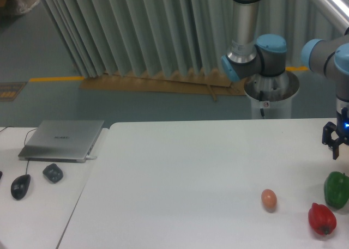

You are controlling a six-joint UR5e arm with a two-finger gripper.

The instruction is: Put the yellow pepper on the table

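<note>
The yellow pepper is out of view. At the right edge, my gripper [332,146] hangs well above the white table [185,172], partly cut off by the frame. Its dark fingers point down and stand open with nothing between them. The gripper is above and slightly behind a green pepper [337,189].
A red pepper [322,218] lies in front of the green one, and an egg [269,199] lies to their left. On the smaller desk [38,216] at the left are a laptop [62,140], a mouse [20,186] and a small dark object [53,173]. The arm's base [271,91] stands behind the table.
</note>
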